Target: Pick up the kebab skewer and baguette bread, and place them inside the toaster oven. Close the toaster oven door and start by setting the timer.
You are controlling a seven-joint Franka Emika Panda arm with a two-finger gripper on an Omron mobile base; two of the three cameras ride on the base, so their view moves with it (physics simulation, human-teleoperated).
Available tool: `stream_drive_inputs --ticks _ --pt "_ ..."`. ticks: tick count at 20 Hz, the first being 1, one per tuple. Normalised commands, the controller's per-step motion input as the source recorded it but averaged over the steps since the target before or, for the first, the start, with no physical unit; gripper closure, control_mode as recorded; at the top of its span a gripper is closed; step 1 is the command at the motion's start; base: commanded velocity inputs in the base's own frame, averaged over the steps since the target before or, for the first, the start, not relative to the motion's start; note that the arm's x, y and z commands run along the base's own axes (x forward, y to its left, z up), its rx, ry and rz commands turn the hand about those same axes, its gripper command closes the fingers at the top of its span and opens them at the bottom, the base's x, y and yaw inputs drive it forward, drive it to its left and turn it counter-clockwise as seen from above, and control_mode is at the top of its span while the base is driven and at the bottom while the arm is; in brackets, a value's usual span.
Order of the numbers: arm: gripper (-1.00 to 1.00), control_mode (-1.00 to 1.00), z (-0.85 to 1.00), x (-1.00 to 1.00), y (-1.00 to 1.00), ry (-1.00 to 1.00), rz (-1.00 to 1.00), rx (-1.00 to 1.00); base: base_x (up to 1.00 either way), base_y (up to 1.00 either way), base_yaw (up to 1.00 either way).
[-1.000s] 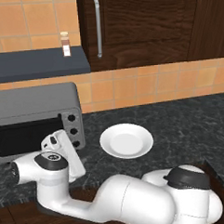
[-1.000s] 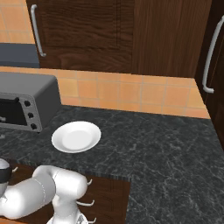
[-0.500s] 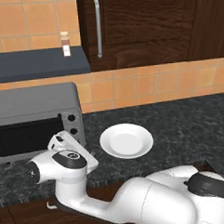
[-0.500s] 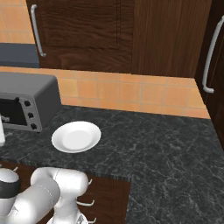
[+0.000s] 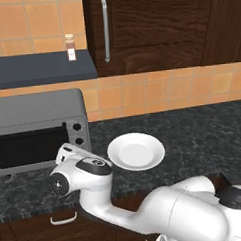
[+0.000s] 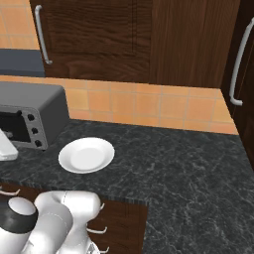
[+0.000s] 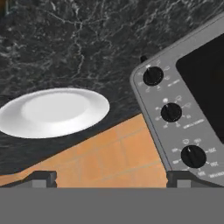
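Observation:
The grey toaster oven [image 5: 38, 129] stands at the left on the dark counter, its toaster oven door [image 5: 29, 147] shut and upright. Its knob column [image 7: 171, 112] shows close in the rolled hand view, beside the dark glass [image 7: 205, 78]. My gripper [image 7: 111, 178] is open, its fingertips [image 7: 43, 177] wide apart with nothing between them. My hand [image 5: 67, 153] hovers just in front of the oven's lower right corner, also seen as the hand [image 6: 6, 149] at the left edge. The kebab skewer and the baguette bread are hidden. The oven [image 6: 30, 114] also appears in the right base view.
An empty white plate [image 5: 136, 151] lies right of the oven, seen too as the plate [image 6: 86, 154] and the plate [image 7: 54, 111]. A small bottle [image 5: 70, 47] stands on the dark shelf [image 5: 39, 69] above. Wooden cabinets with a handle [image 5: 105, 30] hang behind.
My arm has swung to the right and the hand has come up closer to the oven's knob panel. The jaws have stayed open. Oven and plate have not moved.

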Motion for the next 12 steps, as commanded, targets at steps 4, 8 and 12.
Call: stream_drive_inputs --ticks 4,8,12 --pt "-1.0 -1.0 -0.16 0.0 -0.01 -0.18 0.17 -0.19 0.0 0.0 0.0" --pt "-1.0 -1.0 -0.01 0.23 0.0 -0.08 0.03 -0.13 0.0 0.0 0.0" --pt "-1.0 -1.0 0.0 0.14 0.0 -0.07 0.01 -0.08 0.0 0.0 0.0"
